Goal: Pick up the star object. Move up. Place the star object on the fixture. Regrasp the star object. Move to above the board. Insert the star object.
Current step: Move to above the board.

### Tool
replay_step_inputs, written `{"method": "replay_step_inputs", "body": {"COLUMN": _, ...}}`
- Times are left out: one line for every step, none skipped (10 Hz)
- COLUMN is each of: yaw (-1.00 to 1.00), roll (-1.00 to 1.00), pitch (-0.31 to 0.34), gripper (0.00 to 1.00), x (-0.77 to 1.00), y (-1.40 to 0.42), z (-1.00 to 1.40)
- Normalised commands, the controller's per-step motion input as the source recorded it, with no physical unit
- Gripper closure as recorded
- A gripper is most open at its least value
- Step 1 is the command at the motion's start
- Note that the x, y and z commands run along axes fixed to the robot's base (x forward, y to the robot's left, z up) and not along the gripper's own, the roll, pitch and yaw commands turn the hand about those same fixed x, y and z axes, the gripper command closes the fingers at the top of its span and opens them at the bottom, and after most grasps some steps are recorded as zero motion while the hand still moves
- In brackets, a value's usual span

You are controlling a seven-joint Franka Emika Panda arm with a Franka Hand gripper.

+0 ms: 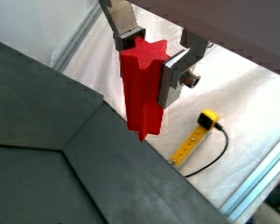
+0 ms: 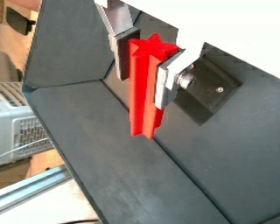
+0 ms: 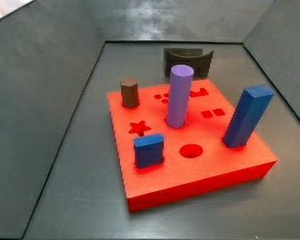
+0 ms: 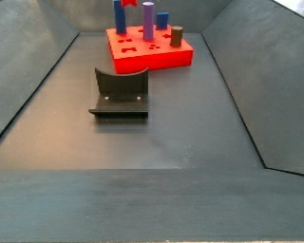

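My gripper is shut on the star object, a long red prism with a star-shaped end that hangs down between the silver fingers; both wrist views show it. The gripper holds it high, over the rim of the dark bin wall. The gripper is out of view in both side views, and the star object shows only at the top edge of the second. The red board lies on the bin floor with a star-shaped hole near its left side. The fixture stands behind the board and is bare in both side views.
The board carries a purple cylinder, a tall blue block, a small blue block and a brown peg. Sloping grey walls ring the floor. A yellow cabled device lies outside the bin.
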Motion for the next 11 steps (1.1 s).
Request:
{"method": "replay_step_inputs", "body": {"yaw": -0.14, "roll": -1.00, "pitch": -0.055, "gripper": 1.00, "x": -0.43, "y": -1.00, "z": 0.23}}
{"method": "replay_step_inputs", "body": {"yaw": -0.14, "roll": -1.00, "pitch": -0.063, "gripper": 1.00, "x": -0.45, "y": -1.00, "z": 0.26}}
{"method": "replay_step_inputs", "body": {"yaw": -0.14, "roll": -1.00, "pitch": -0.063, "gripper": 1.00, "x": -0.47, "y": -1.00, "z": 0.25}}
{"method": "replay_step_inputs", "body": {"yaw": -0.15, "roll": -1.00, "pitch": -0.064, "gripper": 1.00, "x": -0.50, "y": -1.00, "z": 0.26}}
{"method": "replay_step_inputs", "body": {"yaw": -0.16, "roll": -1.00, "pitch": -0.062, "gripper": 1.00, "x": -0.51, "y": -1.00, "z": 0.26}}
{"method": "replay_step_inputs", "body": {"yaw": -0.16, "roll": -1.00, "pitch": -0.052, "gripper": 1.00, "x": -0.53, "y": -1.00, "z": 0.26}}
{"method": "replay_step_inputs", "body": {"yaw": -0.16, "roll": -1.00, "pitch": -0.046, "gripper": 1.00, "x": -0.55, "y": -1.00, "z": 0.27}}
{"method": "replay_step_inputs", "body": {"yaw": -0.16, "roll": -1.00, "pitch": -0.043, "gripper": 1.00, "x": -0.47, "y": -0.76, "z": 0.22}}
{"method": "replay_step_inputs", "body": {"yaw": -0.16, "roll": -1.00, "pitch": -0.043, "gripper": 1.00, "x": -0.37, "y": -0.56, "z": 0.16}}
{"method": "replay_step_inputs", "body": {"yaw": -0.16, "roll": -1.00, "pitch": -0.038, "gripper": 1.00, "x": -0.22, "y": -0.24, "z": 0.07}}
{"method": "replay_step_inputs", "body": {"yaw": -0.15, "roll": -1.00, "pitch": -0.039, "gripper": 1.00, "x": -0.16, "y": -0.12, "z": 0.04}}
